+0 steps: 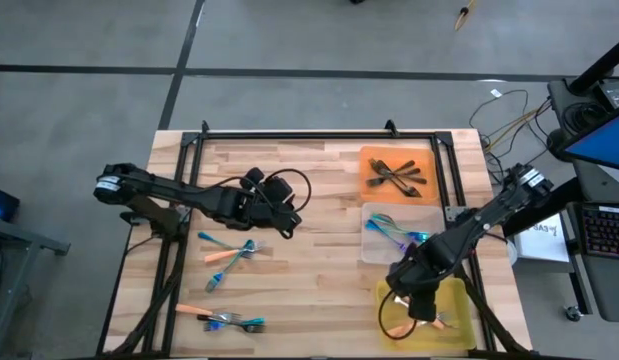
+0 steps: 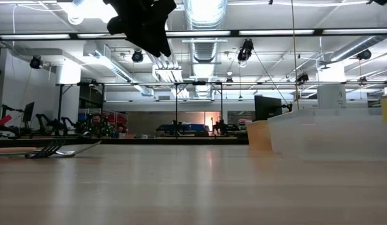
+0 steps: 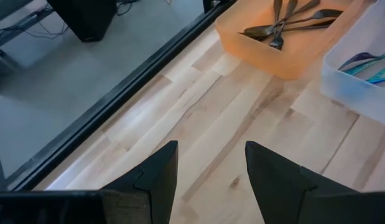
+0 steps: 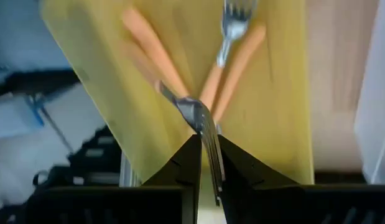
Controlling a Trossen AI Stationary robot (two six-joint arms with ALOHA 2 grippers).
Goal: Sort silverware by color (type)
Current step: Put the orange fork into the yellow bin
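My right gripper (image 1: pixel 421 310) hangs over the yellow tray (image 1: pixel 459 300). In the right wrist view its fingers (image 4: pixel 186 162) stand nearly together on the silver tines of an orange-handled fork (image 4: pixel 142 50), above three more orange-handled pieces (image 4: pixel 239 59) lying in the tray. My left gripper (image 1: pixel 289 215) is open and holds nothing above the bare wood at the table's middle left. Loose silverware lies on the table: blue and orange forks (image 1: pixel 234 250) below the left gripper, and more (image 1: pixel 224 318) near the front edge. Dark forks (image 1: pixel 397 175) fill the orange tray, blue ones (image 1: pixel 394 232) the clear tray.
The orange tray (image 1: pixel 371 158), clear tray (image 1: pixel 374 248) and yellow tray stand in a column along the right side. A black metal frame (image 1: pixel 319 136) borders the table. In the low view, forks (image 2: pixel 55 150) lie at the left and trays (image 2: pixel 331 131) at the right.
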